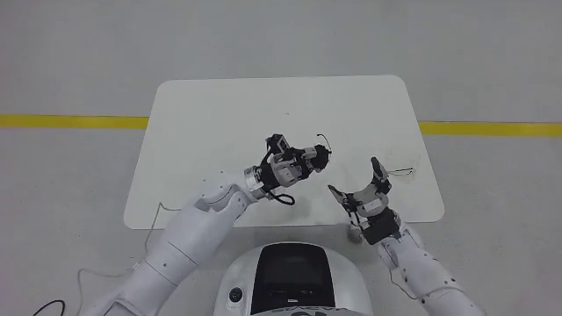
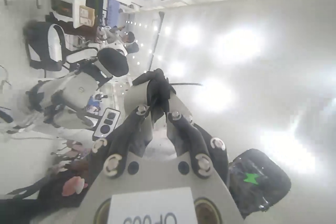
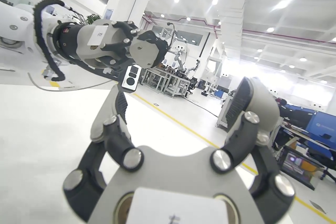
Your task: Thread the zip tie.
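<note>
The left hand is up above the middle of the white counter. Its two fingers are pressed tight together, and they pinch the zip tie right at their tips. The zip tie is thin and black. It pokes out past the fingertips and bends round in a small curve on the side that faces the other hand.

In the left wrist view, the left hand has the zip tie squeezed between its dark pads. One thin end sticks out sideways from the tips.

The right hand is near the front edge of the counter, close to the left hand but not touching it. It is wide open, with its two fingers spread far apart, and it has nothing in it. The zip tie is just beside this open hand, a little way off from its fingertips, and does not touch them.

In the right wrist view, the right hand shows a big gap between its ribbed pads. The left hand is out past that gap and off to one side. The zip tie curls out from its tips.

A thin dark strand lies on the counter just beside the right hand. I cannot tell what it is.
</note>
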`<state>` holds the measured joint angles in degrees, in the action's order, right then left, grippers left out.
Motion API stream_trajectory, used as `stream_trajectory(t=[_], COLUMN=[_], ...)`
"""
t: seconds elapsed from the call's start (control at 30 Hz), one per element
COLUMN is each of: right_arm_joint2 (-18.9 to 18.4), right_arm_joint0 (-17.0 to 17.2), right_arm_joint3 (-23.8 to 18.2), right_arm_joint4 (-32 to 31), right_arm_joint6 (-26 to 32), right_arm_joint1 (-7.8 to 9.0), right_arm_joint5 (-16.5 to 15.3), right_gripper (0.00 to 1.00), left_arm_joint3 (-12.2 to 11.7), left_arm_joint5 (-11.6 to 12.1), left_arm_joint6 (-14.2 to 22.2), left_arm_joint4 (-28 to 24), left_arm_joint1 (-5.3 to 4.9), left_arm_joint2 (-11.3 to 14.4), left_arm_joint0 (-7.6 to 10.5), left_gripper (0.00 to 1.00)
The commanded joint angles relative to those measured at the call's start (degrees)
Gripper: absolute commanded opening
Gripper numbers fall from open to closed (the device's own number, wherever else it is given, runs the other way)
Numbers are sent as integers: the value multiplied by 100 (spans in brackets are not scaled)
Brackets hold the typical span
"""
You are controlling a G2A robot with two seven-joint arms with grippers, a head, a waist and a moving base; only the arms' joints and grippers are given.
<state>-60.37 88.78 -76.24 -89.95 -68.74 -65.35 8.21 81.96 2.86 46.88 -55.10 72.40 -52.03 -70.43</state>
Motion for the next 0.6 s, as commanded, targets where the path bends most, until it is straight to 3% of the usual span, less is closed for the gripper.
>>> stream_trajectory(t=[0.0,0.17,0.57], right_arm_joint2=[52,287,251], right_arm_joint0=[-36,-217,-200], right_arm_joint3=[-7,-79,-244], right_arm_joint4=[0,0,66], right_arm_joint6=[-64,-255,29], right_arm_joint1=[31,121,104], right_arm_joint5=[157,511,581], right_gripper=[100,100,100], left_arm_joint3=[-1,-27,-24], left_arm_joint5=[-90,-177,-188], left_arm_joint6=[77,161,209], left_arm_joint4=[-259,-544,-570], left_arm_joint1=[13,32,34], left_arm_joint2=[3,9,14], left_arm_joint0=[-18,-34,-34], left_gripper=[0,0,0])
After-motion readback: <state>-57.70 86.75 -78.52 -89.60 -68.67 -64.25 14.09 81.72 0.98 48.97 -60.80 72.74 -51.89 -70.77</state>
